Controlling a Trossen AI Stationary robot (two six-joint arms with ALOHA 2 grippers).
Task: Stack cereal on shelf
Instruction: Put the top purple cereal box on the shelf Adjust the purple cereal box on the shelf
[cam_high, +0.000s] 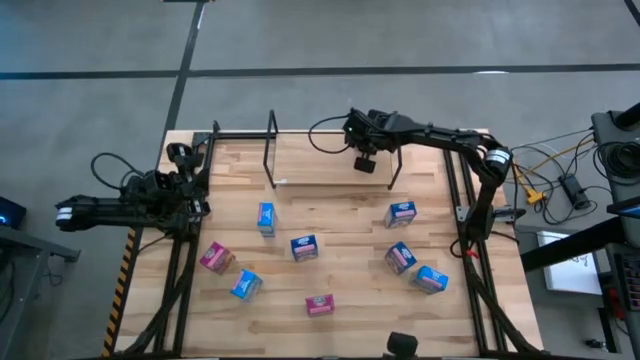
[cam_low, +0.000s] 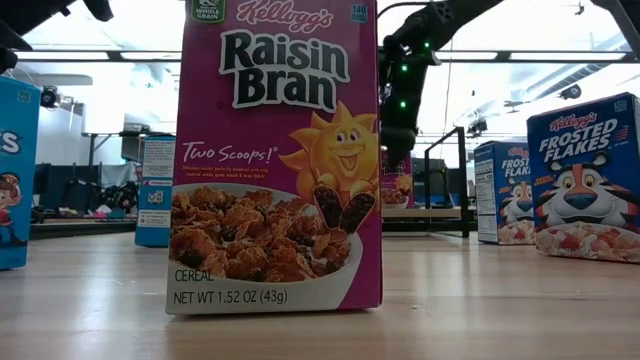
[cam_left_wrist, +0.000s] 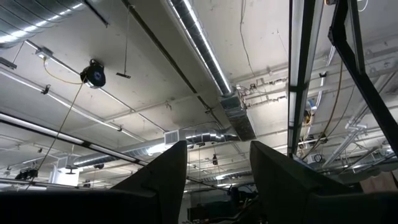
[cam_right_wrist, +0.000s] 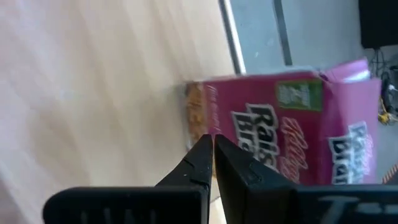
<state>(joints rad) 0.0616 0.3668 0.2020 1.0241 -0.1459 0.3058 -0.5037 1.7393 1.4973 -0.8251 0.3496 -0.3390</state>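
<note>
The right gripper (cam_right_wrist: 212, 155), fingers pressed together and empty, hovers over the pale wooden plank table (cam_high: 340, 215), a pink Raisin Bran cereal box (cam_right_wrist: 292, 124) just ahead on the black-posted shelf (cam_high: 330, 150). The left gripper (cam_left_wrist: 217, 180), part-open and empty, points at the ducted ceiling (cam_left_wrist: 205, 56).

Raisin Bran box (cam_right_wrist: 292, 130) blurred & cut off at edge; box fronts too small overhead.

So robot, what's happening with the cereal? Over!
Right gripper shut, empty, at the shelf by a pink box. Left gripper open, parked off-table. Eight boxes left on table.
</note>
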